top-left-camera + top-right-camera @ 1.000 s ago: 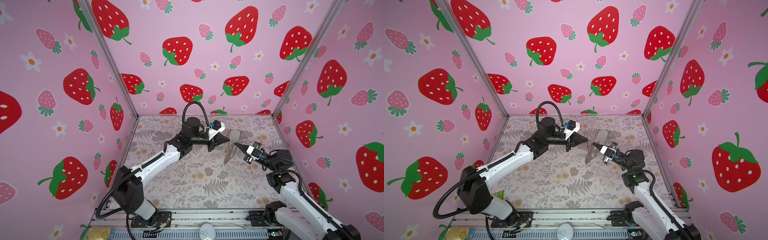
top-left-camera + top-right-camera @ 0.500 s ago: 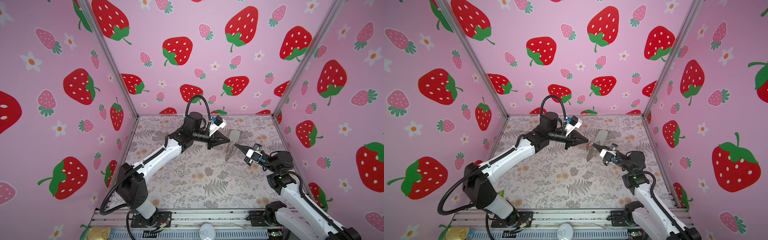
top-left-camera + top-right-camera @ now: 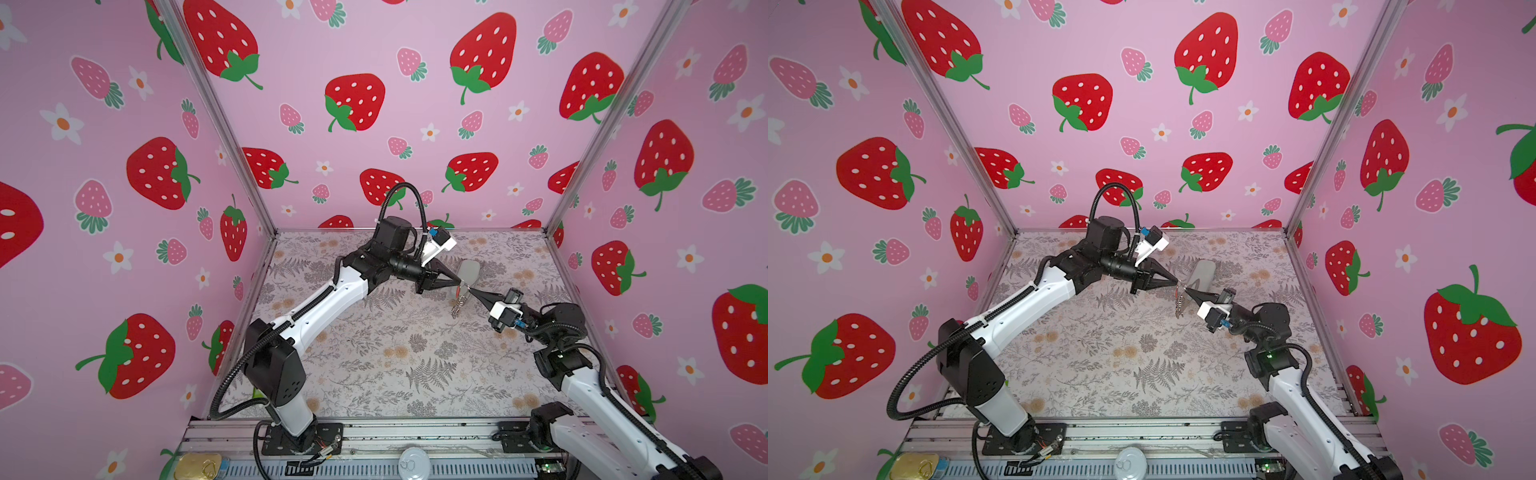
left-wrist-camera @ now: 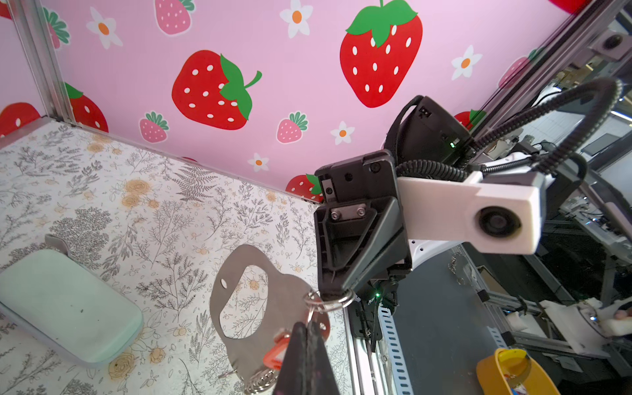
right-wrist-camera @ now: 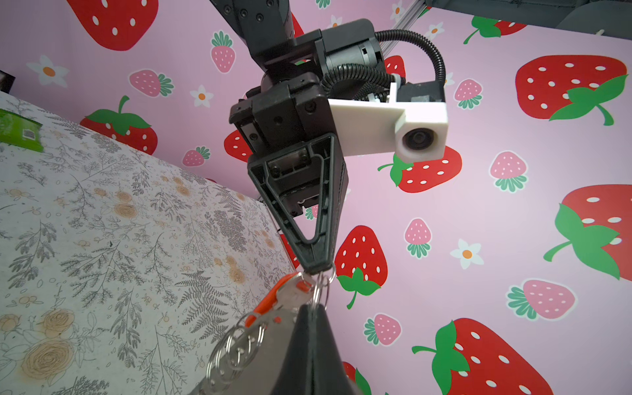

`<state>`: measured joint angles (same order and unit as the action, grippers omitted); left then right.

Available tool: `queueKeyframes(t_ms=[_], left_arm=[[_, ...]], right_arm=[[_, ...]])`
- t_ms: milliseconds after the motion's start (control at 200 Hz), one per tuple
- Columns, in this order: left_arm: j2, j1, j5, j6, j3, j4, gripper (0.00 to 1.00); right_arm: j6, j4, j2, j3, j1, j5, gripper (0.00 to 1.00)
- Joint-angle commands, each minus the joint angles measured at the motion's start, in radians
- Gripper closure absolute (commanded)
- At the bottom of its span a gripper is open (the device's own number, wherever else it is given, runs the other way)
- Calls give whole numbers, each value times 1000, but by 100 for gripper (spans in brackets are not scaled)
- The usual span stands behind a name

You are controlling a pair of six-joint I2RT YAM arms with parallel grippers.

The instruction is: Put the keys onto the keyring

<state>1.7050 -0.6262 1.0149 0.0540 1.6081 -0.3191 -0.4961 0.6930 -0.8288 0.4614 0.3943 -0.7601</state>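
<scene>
Meanwhile green case (image 4: 68, 307) lay on table (image 4: 154, 212), apart; left gripper (image 5: 316, 266) clamped key (image 5: 290, 294), right gripper (image 4: 333, 292) clamped keyring (image 4: 287, 294) midair.

Strawberry-papered booth, floral worktop, a few stray items

Pink walls (image 3: 353, 50) (image 3: 1142, 41) printed with red strawberries and white flowers close three sides, meeting at aluminium corner posts (image 3: 223, 124). The worktop (image 3: 395, 353) (image 3: 1100, 353) is covered with a cloth of grey ferns and tan blossoms. In the left wrist view a pale green oblong case (image 4: 68, 307) lies flat on that cloth. In the right wrist view a green packet (image 5: 18, 133) lies on the cloth close to the wall. In both top views, along the metal rail at the front edge, a golden oblong pull-tab tin (image 3: 197, 465) (image 3: 915, 465) sits towards the left and a round silver pull-tab can (image 3: 413, 461) (image 3: 1130, 461) near the middle. A yellow tub (image 4: 513, 372) stands outside the frame.
</scene>
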Motion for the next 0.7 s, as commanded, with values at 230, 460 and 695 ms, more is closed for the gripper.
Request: queueKeyframes(t_ms=[230,460,695], left_arm=[[19,37,-108,-77,57,3,100],[52,35,-123,-115,96,-42,100],[68,26,-152,-138,112,-56,100]], right_arm=[[-36,65,37,-13,5,-56,100],[-30,94,27,-17,5,-45,100],[-15,130,24,-17,6,-29,100]])
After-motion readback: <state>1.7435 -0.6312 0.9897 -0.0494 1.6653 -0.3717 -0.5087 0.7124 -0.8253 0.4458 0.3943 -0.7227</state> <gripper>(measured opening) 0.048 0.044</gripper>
